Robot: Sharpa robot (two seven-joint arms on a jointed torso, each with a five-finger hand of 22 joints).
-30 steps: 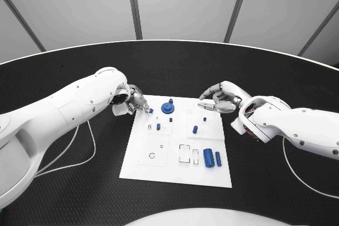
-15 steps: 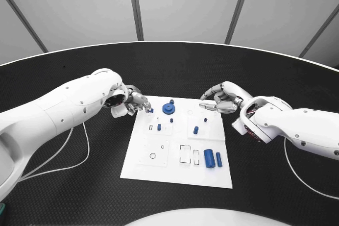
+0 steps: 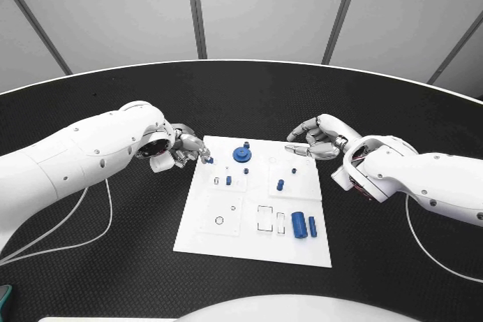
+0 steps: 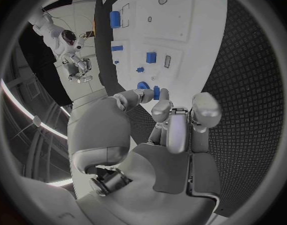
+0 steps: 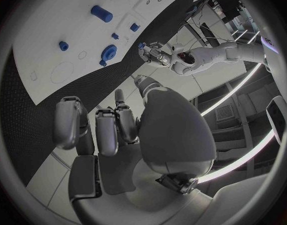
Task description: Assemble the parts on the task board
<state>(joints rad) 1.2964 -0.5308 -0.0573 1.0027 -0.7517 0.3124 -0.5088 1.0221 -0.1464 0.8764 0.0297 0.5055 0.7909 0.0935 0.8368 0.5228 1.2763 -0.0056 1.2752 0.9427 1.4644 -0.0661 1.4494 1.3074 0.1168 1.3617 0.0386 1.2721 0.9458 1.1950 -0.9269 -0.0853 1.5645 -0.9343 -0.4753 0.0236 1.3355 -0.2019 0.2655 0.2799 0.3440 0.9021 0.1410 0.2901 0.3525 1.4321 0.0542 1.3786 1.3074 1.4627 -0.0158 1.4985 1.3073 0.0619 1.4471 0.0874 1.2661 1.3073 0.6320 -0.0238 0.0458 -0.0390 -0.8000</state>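
Observation:
The white task board (image 3: 241, 228) lies in the middle of the black table. My left hand (image 3: 184, 149) hovers at the board's far left corner and pinches a small blue part (image 3: 209, 160) between thumb and finger; the left wrist view shows that part (image 4: 156, 92) at the fingertips (image 4: 161, 107). My right hand (image 3: 316, 142) hangs over the board's far right corner, fingers curled in with nothing in them. A round blue part (image 3: 241, 154) stands near the far edge. Small blue pegs (image 3: 280, 185) stand mid-board, and a thick blue cylinder (image 3: 298, 224) lies near the right.
A thin blue cylinder (image 3: 313, 227) lies beside the thick one. Rectangular slots (image 3: 264, 219) and a round recess (image 3: 218, 221) sit in the board's near half. A white cable (image 3: 100, 210) trails over the table by my left arm. Black table (image 3: 252, 91) surrounds the board.
My left arm has lifted a little and its hand has drawn slightly back toward the board's left edge, still pinching the blue part. The right hand has hardly moved.

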